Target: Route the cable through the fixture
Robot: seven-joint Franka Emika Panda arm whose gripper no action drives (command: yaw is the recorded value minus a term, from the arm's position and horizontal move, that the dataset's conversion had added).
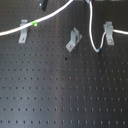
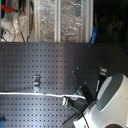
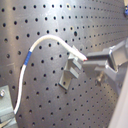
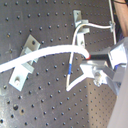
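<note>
Held up above the black perforated bench [image 1: 60,95]: thin white cable [image 1: 55,14], green band [image 1: 35,23] beside a grey metal clip [image 1: 23,31], blue band [image 1: 99,50] near its looping end. No legible writing. Jaws [image 3: 89,59] pinching the cable beside another angled clip [image 3: 71,73].

cable [image 3: 50,39]: smooth white plastic | board [image 1: 60,90]: matt black perforated metal

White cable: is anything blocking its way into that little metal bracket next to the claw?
Nothing visible does. In the first wrist view the thin white cable, held in the gripper, reaches the top of the grey metal bracket; other grey brackets sit around it on the black perforated board.
</note>
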